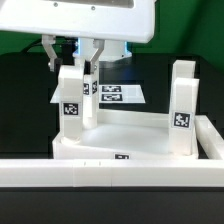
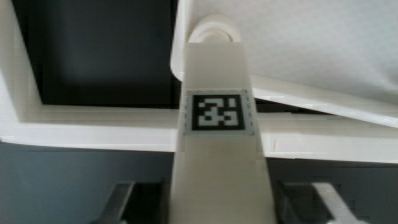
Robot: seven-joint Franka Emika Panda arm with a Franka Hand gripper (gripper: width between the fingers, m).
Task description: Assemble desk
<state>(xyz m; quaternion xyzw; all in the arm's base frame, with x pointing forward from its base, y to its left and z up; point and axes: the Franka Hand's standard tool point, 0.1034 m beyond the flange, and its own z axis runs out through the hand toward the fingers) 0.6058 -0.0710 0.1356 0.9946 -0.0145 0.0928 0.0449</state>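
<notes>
The desk's white panel (image 1: 130, 140) lies flat with its raised rim up. One tag-marked leg (image 1: 182, 95) stands upright at its corner on the exterior view's right. A second leg (image 1: 72, 102) stands upright over the corner on the exterior view's left, and my gripper (image 1: 72, 68) is shut on its top end. In the wrist view this leg (image 2: 217, 110) runs away from my gripper (image 2: 217, 205) between both fingers (image 2: 125, 200), with its far end at the panel's rim corner (image 2: 107, 125). Whether the leg sits in a socket is hidden.
The long white L-shaped border rail (image 1: 110, 176) runs along the front and up the exterior view's right side. The marker board (image 1: 118, 93) lies on the black table behind the panel.
</notes>
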